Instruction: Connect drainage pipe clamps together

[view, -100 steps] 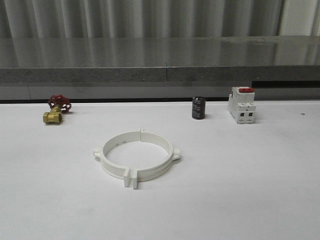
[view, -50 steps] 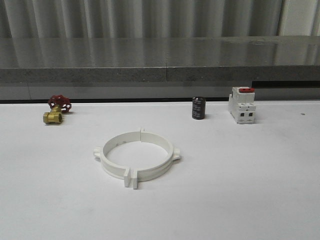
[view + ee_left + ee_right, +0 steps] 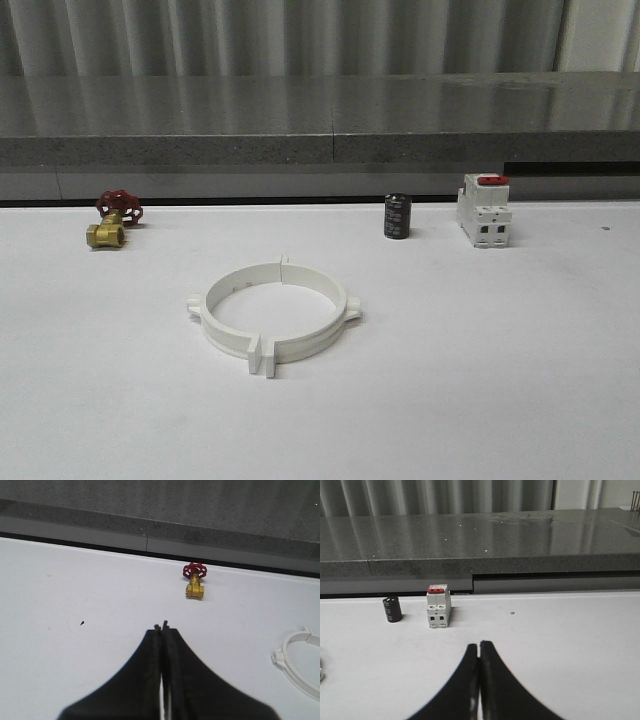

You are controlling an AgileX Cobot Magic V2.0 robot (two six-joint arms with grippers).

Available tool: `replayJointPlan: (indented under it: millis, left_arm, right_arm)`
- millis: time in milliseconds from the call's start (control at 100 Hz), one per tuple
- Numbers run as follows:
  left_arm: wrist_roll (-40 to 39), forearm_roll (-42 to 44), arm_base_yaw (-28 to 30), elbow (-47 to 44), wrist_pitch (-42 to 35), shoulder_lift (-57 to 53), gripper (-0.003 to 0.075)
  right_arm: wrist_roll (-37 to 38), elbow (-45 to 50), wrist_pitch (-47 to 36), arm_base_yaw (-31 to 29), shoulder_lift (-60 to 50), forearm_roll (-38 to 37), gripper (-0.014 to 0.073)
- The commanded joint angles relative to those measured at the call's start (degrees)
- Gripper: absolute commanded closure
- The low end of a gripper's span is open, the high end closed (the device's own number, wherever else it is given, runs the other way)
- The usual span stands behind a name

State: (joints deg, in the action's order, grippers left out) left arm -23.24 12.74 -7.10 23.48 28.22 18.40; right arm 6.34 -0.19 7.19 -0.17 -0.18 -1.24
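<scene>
The two white drainage pipe clamps [image 3: 272, 315] lie on the white table as one closed ring, their flange tabs [image 3: 262, 355] side by side at the near side and meeting again at the far side. An edge of that ring [image 3: 300, 660] appears in the left wrist view, well off to the side of my left gripper [image 3: 161, 627]. The left gripper is shut with nothing between its black fingers, over bare table. My right gripper [image 3: 479, 644] is likewise shut and empty, a good way short of the breaker.
A brass valve with a red handwheel [image 3: 113, 220] sits at the back left. A black cylinder [image 3: 397, 216] and a white breaker with a red switch [image 3: 484, 210] stand at the back right. A grey ledge [image 3: 320, 150] runs along the table's far edge.
</scene>
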Motion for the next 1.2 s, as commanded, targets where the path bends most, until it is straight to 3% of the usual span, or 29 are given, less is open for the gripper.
replayJointPlan:
  millis: [0, 1190]
  left_arm:
    - [-0.3, -0.1, 0.1, 1.5, -3.9, 0.4, 0.074]
    - [-0.3, -0.1, 0.1, 1.5, -3.9, 0.4, 0.074]
  right_arm:
    - [-0.6, 0.6, -7.2, -0.4, -1.7, 1.2, 0.0662]
    - [-0.7, 0.9, -7.9, 1.9, -1.6, 1.2, 0.0662]
